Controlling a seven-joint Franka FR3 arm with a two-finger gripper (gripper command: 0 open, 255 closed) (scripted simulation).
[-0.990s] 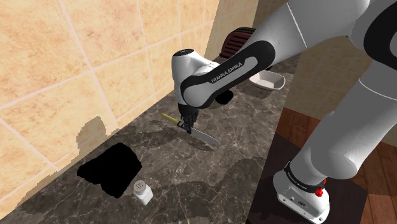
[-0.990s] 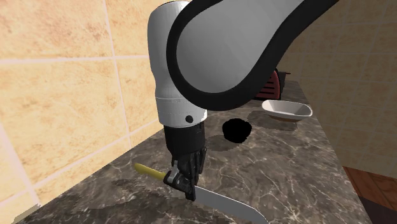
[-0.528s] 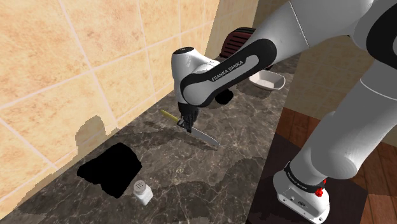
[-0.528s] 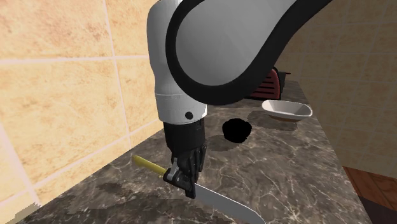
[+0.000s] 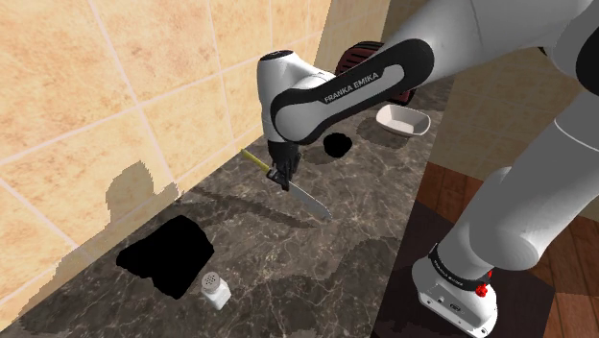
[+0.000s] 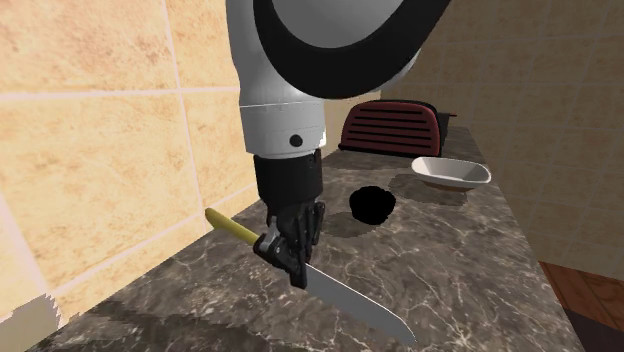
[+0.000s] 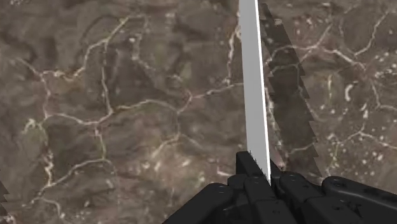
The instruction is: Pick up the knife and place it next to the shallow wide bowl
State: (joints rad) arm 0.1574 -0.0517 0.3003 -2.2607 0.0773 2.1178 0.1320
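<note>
While the lift runs, shoulder view: gripper [image 5: 281,176] clamped on the knife [image 5: 309,200] where handle meets blade. Knife sits higher than a second ago and is now clear of the counter [image 5: 317,259], above its middle near the back edge.
Second exterior view: yellow handle points toward the back edge, blade tilts down. White bowl [image 6: 452,171] is well apart at the counter's far end.
Wrist view: blade runs straight out from the grip, above the counter.
Meaning: pick-up judged done; carry to the bowl remains.
</note>
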